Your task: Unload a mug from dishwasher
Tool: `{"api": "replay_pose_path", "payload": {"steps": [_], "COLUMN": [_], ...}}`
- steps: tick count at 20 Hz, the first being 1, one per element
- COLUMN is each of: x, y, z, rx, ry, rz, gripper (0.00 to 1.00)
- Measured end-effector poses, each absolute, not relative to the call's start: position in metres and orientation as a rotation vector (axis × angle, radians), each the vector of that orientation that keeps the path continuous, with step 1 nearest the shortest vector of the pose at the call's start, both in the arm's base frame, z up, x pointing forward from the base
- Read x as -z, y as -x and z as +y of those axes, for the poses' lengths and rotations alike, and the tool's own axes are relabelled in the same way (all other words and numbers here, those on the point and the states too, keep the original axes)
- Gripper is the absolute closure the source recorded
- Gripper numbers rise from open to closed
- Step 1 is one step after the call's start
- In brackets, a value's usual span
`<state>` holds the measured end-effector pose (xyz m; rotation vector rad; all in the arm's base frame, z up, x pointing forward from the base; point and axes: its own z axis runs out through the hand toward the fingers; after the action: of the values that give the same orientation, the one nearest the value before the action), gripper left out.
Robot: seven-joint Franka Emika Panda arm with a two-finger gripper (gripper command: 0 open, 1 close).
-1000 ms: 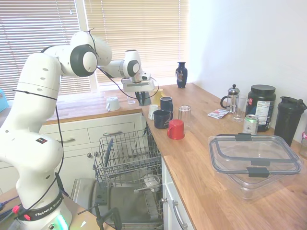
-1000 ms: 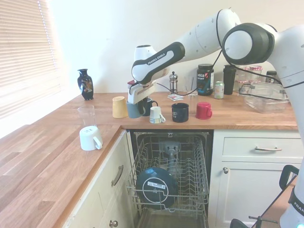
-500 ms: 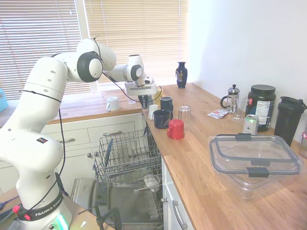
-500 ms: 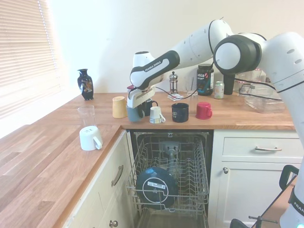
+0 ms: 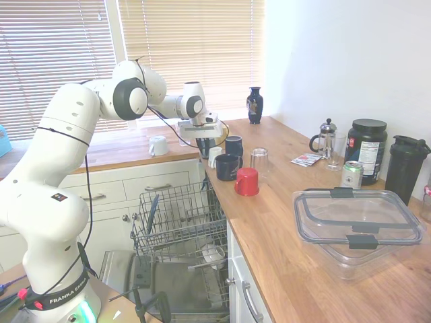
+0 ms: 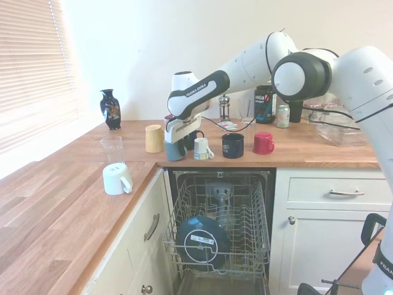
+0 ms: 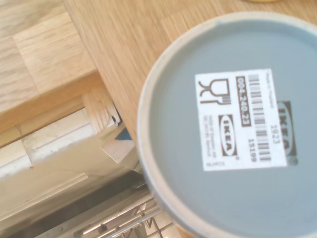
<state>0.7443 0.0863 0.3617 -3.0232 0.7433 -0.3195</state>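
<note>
The claw is closed on the mug, held upside down (its labelled base fills the wrist view) and at or just above the counter edge, above the dishwasher; this looks like the set-down step, so next comes letting go and lifting clear; just beside it stand a white mug and a yellow cup; whether the rim touches the wood is hidden.

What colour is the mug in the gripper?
Dull grey-blue; the mug shows best in the wrist view, its base bearing a white barcode label.
</note>
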Motion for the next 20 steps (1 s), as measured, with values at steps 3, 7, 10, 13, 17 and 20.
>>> {"api": "replay_pose_path", "payload": {"steps": [3,7,10,13,17,20], "x": [-0.358,-0.353,-0.351,-0.353,-0.355,-0.361], "y": [-0.745,-0.749,-0.754,-0.759,-0.765,-0.768], "z": [0.087,0.088,0.089,0.085,0.079,0.079], "rx": [0.313,0.314,0.305,0.292,0.272,0.278], "ry": [3.025,3.023,3.017,3.011,3.008,3.006], "rz": [0.743,0.750,0.780,0.804,0.829,0.831], "gripper": [1.00,1.00,1.00,0.00,0.00,0.00]}}
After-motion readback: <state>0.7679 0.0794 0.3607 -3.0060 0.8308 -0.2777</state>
